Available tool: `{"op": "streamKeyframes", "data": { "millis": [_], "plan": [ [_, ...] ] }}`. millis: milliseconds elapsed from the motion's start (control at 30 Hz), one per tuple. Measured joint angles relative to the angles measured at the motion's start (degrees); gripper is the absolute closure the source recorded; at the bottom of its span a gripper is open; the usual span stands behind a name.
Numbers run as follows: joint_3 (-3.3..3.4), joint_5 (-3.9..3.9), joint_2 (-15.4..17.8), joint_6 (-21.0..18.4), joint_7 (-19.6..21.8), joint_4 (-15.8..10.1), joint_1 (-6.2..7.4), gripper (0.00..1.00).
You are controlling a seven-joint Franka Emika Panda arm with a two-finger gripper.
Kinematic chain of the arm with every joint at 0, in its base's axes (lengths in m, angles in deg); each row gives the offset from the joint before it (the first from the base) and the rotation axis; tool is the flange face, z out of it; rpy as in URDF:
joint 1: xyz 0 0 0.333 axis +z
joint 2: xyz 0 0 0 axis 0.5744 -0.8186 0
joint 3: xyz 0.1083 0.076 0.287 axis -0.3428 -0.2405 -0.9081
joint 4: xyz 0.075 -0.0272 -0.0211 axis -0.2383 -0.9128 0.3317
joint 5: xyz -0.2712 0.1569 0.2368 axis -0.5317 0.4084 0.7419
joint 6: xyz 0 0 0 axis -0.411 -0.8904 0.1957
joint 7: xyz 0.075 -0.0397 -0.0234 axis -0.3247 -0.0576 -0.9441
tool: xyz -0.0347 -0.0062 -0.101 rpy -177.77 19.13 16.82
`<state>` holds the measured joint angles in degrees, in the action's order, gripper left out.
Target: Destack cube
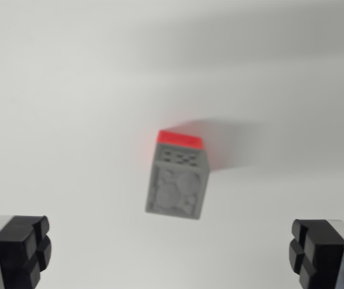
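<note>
**A:** Your gripper (172,256) hangs with jaws wide apart, holding nothing. The grey cube (177,186) sits on a red cube (180,140), the stack above and between the fingertips in the wrist view.

**B:** How will it handle?

**A:** Probably light, rigid, maybe slick. Pinch the grey cube's opposite side faces, clear of the red one.

**B:** What's hidden?

**A:** Most of the red cube; everything's blurred.

The gripper (172,253) is spread wide, its two black fingertips (21,250) at the lower left and lower right corners of the wrist view, holding nothing.
</note>
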<state>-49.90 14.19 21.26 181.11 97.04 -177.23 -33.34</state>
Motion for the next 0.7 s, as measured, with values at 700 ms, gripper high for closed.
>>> {"op": "streamKeyframes", "data": {
  "millis": [700],
  "plan": [
    [-0.86,-1.19,6.1,12.2,9.7,-16.5,0.61,0.0]
  ]
}}
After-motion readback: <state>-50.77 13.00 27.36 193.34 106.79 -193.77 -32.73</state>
